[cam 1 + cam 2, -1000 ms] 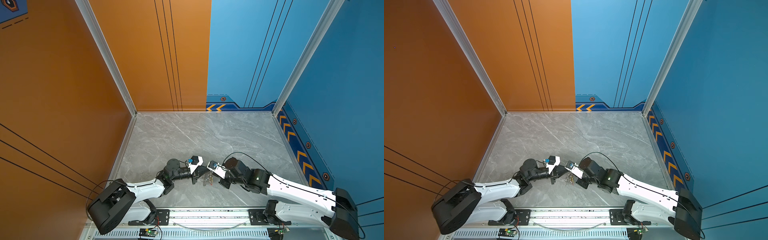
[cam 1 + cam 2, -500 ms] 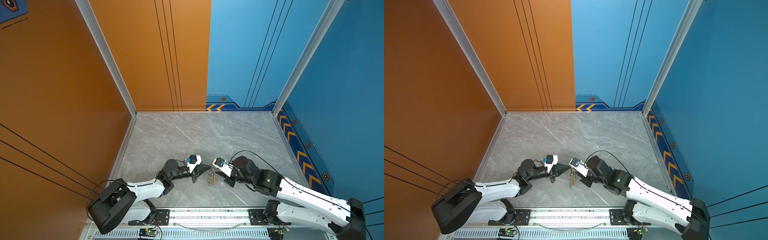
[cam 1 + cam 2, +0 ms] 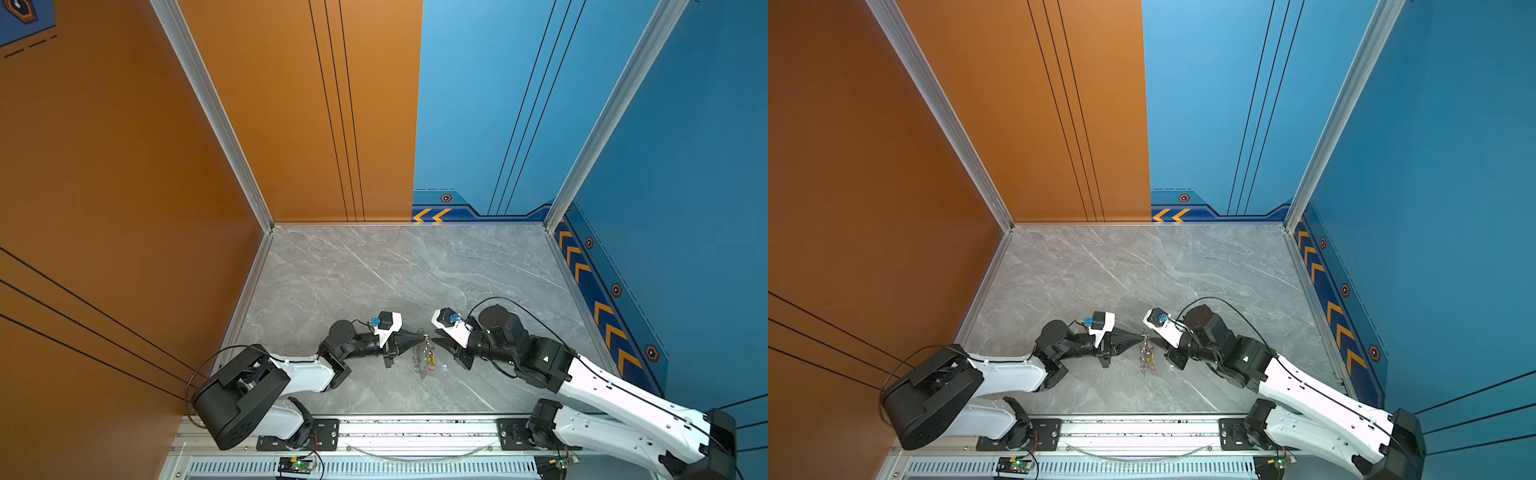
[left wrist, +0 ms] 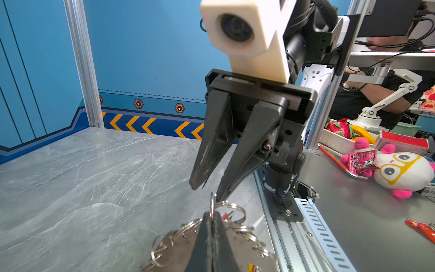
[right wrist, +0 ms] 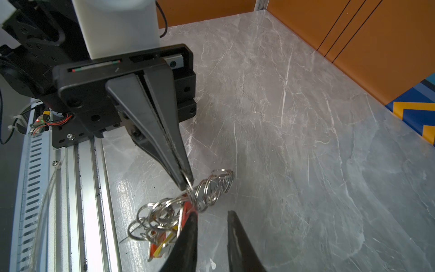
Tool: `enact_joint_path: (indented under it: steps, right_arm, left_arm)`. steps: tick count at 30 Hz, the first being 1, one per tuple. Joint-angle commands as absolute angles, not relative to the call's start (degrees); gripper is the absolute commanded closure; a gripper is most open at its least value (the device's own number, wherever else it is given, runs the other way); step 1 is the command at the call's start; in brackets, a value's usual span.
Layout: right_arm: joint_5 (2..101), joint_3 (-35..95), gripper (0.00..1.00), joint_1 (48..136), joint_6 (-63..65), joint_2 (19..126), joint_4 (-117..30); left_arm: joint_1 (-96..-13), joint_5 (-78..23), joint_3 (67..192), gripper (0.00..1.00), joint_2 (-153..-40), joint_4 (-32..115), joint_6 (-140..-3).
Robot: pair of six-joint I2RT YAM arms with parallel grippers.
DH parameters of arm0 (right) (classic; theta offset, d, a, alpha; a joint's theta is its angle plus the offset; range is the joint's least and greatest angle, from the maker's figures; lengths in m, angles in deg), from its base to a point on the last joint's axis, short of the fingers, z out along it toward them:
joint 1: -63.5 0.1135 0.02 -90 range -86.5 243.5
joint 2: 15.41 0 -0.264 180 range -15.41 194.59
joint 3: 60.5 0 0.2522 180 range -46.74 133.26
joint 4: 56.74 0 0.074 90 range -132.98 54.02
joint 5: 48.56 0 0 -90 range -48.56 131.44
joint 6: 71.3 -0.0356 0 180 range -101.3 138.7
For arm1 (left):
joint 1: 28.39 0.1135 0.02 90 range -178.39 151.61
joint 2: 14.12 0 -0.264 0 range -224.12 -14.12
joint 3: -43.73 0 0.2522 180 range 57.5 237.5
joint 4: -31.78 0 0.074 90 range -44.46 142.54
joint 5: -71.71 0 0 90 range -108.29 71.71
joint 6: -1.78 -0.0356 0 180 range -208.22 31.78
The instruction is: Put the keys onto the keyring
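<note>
The keyring (image 3: 419, 358) (image 3: 1145, 356) is a tangle of linked silver rings near the table's front middle. My left gripper (image 3: 422, 336) (image 3: 1139, 337) (image 4: 212, 213) (image 5: 187, 184) is shut on one upright ring (image 4: 212, 200) at the top of the tangle. The keys (image 5: 162, 245) (image 3: 432, 362), with red and yellow tags, hang among the rings at the rail side. My right gripper (image 3: 436, 337) (image 3: 1153, 339) (image 4: 208, 191) (image 5: 211, 213) faces the left one, open. One fingertip (image 5: 191, 215) is near the top of the held ring, and the gap between the fingers is empty.
The metal rail (image 3: 415, 428) runs along the table's front edge, close to the tangle. Orange and blue walls enclose the marble table (image 3: 395, 274) on three sides. Beyond the rail, the left wrist view shows a plush toy (image 4: 400, 172) and a seated person (image 4: 376, 94).
My right gripper, shut close against the tangle a second ago, has opened and drawn back to the right. My left gripper stays shut on its ring.
</note>
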State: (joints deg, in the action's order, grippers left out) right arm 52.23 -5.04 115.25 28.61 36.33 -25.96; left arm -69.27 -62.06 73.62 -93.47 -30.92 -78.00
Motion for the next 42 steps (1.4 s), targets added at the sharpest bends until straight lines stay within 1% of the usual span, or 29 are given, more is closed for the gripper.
enact_joint_path:
  steps: [1,8,15,21,25,29,31,33,35,37,42]
  right_arm:
    - [55.6,-5.0,0.76,115.6,29.4,35.8,-28.7]
    - [55.8,-4.8,0.79,116.1,29.8,36.1,-28.9]
    - [55.5,-4.5,0.85,117.1,30.2,37.2,-28.4]
    - [53.7,-3.2,0.93,118.2,31.2,39.4,-26.1]
    - [51.9,-2.9,1.0,118.6,31.5,39.8,-24.9]
    - [49.1,-1.0,1.0,119.4,32.4,40.1,-21.4]
    - [47.2,0.5,1.0,120.1,33.3,40.5,-19.0]
    - [45.9,1.8,1.0,120.5,34.2,40.9,-16.8]
    - [45.0,3.3,1.0,120.9,35.1,41.7,-14.8]
    - [44.5,4.7,1.0,121.4,36.1,42.6,-13.0]
    - [44.0,7.0,1.0,122.6,37.6,44.3,-11.8]
  left_arm:
    - [-69.0,-64.2,73.7,1.0,-93.5,-35.1,-77.3]
    - [-69.4,-65.8,74.1,1.0,-93.8,-35.1,-76.9]
    - [-70.1,-67.9,74.8,1.0,-94.5,-35.1,-76.2]
    - [-70.3,-67.8,74.7,1.0,-94.2,-35.1,-76.3]
    - [-70.3,-66.9,74.5,1.0,-94.0,-35.1,-76.5]
    - [-70.1,-65.7,74.1,1.0,-94.0,-34.6,-77.1]
    - [-69.8,-64.4,74.2,0.92,-93.2,-32.3,-78.1]
    - [-69.8,-63.2,74.8,0.88,-91.4,-26.8,-80.6]
    - [-70.0,-61.8,75.7,0.86,-89.0,-19.4,-83.3]
    - [-70.1,-60.5,75.8,0.84,-87.0,-15.1,-85.4]
    - [-70.4,-60.6,76.3,0.84,-86.7,-12.5,-86.7]
